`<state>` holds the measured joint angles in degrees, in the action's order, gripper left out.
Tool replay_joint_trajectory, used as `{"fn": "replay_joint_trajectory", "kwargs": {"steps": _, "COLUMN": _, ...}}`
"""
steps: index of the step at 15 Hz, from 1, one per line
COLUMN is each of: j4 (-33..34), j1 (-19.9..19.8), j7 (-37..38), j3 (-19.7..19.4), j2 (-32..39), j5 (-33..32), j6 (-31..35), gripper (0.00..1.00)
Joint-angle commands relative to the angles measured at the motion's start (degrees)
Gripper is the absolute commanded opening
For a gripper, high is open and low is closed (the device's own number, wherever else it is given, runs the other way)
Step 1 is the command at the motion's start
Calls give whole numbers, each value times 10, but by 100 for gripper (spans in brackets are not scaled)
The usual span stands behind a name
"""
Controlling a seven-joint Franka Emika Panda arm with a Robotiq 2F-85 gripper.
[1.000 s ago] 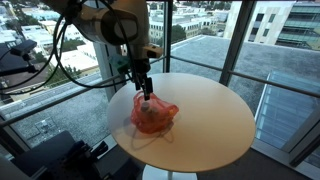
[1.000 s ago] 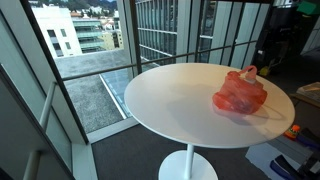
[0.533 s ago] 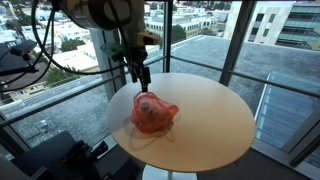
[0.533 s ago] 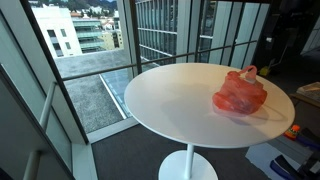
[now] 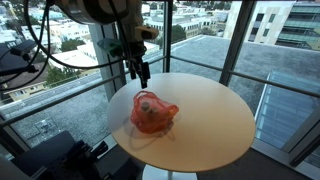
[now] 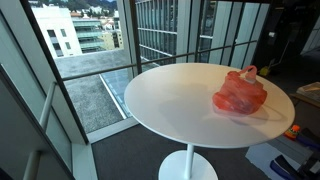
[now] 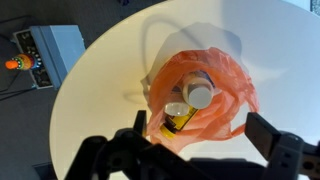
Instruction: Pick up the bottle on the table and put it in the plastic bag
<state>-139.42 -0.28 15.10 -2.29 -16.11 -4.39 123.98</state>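
Bottle (image 7: 197, 92) sits inside orange plastic bag (image 7: 228, 90); gripper (image 5: 141, 76) hangs spread and empty at the bag's 12 o'clock, so the task looks done.

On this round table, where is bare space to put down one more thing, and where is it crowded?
Most of the table is bare: the whole wide part from the plastic bag across to the opposite rim. It is crowded only at the bag, which holds the bottle and sits near one edge, below the open gripper.
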Motion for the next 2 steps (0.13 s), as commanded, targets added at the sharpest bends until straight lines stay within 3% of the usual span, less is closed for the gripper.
{"fn": "replay_joint_trajectory", "kwargs": {"steps": 1, "j4": 1, "j1": -12, "j7": -3, "j3": 11, "j2": 1, "j5": 4, "j6": -1, "gripper": 100}}
{"fn": "replay_joint_trajectory", "kwargs": {"steps": 2, "j4": 1, "j1": -12, "j7": -3, "j3": 12, "j2": 1, "j5": 4, "j6": -1, "gripper": 100}}
